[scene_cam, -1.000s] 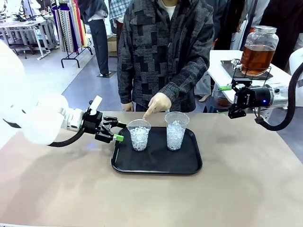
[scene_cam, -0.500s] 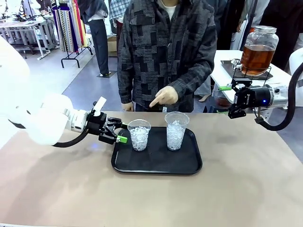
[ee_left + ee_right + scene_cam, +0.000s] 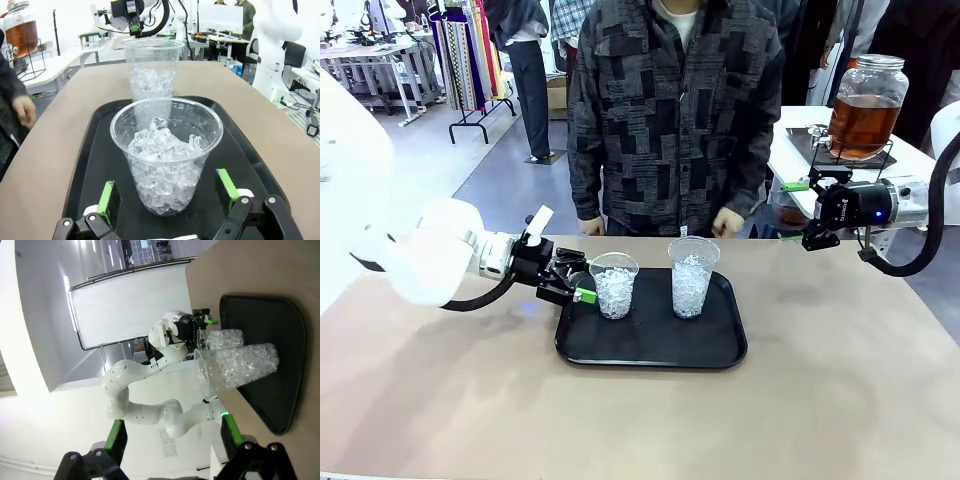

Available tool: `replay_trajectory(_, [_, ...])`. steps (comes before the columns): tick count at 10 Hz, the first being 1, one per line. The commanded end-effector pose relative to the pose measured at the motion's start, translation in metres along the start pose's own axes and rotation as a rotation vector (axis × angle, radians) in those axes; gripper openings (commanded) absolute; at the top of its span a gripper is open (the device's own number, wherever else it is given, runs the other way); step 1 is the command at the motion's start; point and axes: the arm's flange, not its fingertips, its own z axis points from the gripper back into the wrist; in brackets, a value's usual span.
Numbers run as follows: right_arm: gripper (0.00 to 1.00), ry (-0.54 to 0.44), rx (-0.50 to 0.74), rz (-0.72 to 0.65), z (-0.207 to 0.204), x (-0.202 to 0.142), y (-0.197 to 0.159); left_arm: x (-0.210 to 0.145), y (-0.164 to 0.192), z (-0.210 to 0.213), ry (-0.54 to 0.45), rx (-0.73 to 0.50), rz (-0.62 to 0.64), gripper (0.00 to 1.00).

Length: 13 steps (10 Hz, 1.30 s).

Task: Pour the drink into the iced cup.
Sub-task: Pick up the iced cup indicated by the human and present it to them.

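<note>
**Front view, read from left to right.** The left end effector (image 3: 582, 285) lies low over the table (image 3: 840, 400) at the left edge of the black tray (image 3: 650, 355) and points right. Its jaws stand wide apart and grip nothing. In the left wrist view the same end effector (image 3: 166, 195) has the lower part of the left cup (image 3: 166, 150) between its green pads (image 3: 107, 199). A gap shows on either side, so the cup is flanked but not touched.

The tray rests near the middle of the table, closer to the far edge. It carries two clear plastic cups, both upright and filled with ice. The left cup (image 3: 614, 285) is the shorter, and the right cup (image 3: 692, 277), just beside it but apart, is the taller. A person stands at the far edge behind the tray, one hand (image 3: 727, 221) at that edge.

The right end effector (image 3: 800, 214) hovers above the far right part of the table, well apart from the tray, and points left. The right wrist view shows this end effector (image 3: 175, 437) with its jaws fully spread and nothing between them.

Past the far right corner stands a separate white table (image 3: 790, 140). On it a large glass jar (image 3: 868, 80) with a metal lid sits on a black wire stand (image 3: 840, 155), and the amber-brown drink (image 3: 860, 122) fills most of the jar
</note>
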Motion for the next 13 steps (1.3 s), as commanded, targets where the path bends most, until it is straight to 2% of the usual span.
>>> replay_trajectory(1, [1.0,-0.003,-0.001,0.005,0.0,0.0,0.0,0.0,0.005,-0.008,-0.008,0.002,0.001,1.0])
replay_trajectory(13, [1.0,-0.003,-0.001,0.005,0.0,0.0,0.0,-0.001,0.011,-0.045,-0.038,-0.052,0.011,1.0])
